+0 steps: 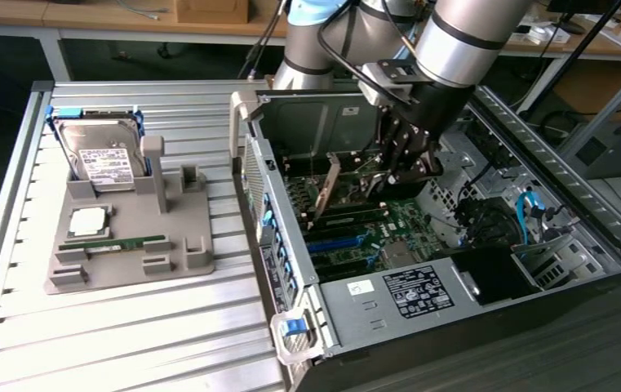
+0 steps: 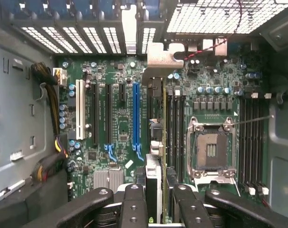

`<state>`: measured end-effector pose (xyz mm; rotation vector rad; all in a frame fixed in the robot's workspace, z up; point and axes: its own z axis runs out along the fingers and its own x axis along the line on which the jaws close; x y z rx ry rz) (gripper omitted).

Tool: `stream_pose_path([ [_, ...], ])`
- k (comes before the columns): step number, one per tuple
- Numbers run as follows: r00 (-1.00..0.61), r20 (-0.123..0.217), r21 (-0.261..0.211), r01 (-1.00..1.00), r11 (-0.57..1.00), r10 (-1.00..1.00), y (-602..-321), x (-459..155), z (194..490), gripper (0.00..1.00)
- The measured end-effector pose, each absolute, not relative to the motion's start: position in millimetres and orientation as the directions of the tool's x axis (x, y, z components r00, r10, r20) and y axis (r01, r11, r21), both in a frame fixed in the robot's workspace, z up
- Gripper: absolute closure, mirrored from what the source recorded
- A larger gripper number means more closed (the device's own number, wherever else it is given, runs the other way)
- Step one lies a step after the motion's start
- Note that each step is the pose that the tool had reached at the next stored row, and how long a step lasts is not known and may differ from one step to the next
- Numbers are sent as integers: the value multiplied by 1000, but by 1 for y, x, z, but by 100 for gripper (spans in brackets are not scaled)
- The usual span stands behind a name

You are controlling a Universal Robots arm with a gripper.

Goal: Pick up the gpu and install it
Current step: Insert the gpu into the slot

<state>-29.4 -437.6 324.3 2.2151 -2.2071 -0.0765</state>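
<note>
Fingers (image 2: 134, 209) clamp one gpu (image 2: 155, 175) on edge above the motherboard (image 2: 110, 118), bracket toward the rear wall of the computer case (image 1: 583, 204); one hard drive (image 1: 104, 155) and one memory stick (image 1: 114, 242) sit on one grey holder (image 1: 196, 257).

No legible txt or nos.

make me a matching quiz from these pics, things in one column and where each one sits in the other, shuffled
Things:
1. gpu
2. hard drive
3. memory stick
4. long blue slot

Places:
A. standing on edge at the front of the grey holder
B. gripped in the hand, inside the case
C. on the motherboard, empty
D. propped on edge at the back of the grey holder

Pairs: 1-B, 2-D, 3-A, 4-C
</note>
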Motion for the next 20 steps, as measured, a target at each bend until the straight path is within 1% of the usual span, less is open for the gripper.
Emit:
stream_pose_path([
  [20, 3, -25, 44, -999, -4, -1000, -451, -47, 302, 73],
])
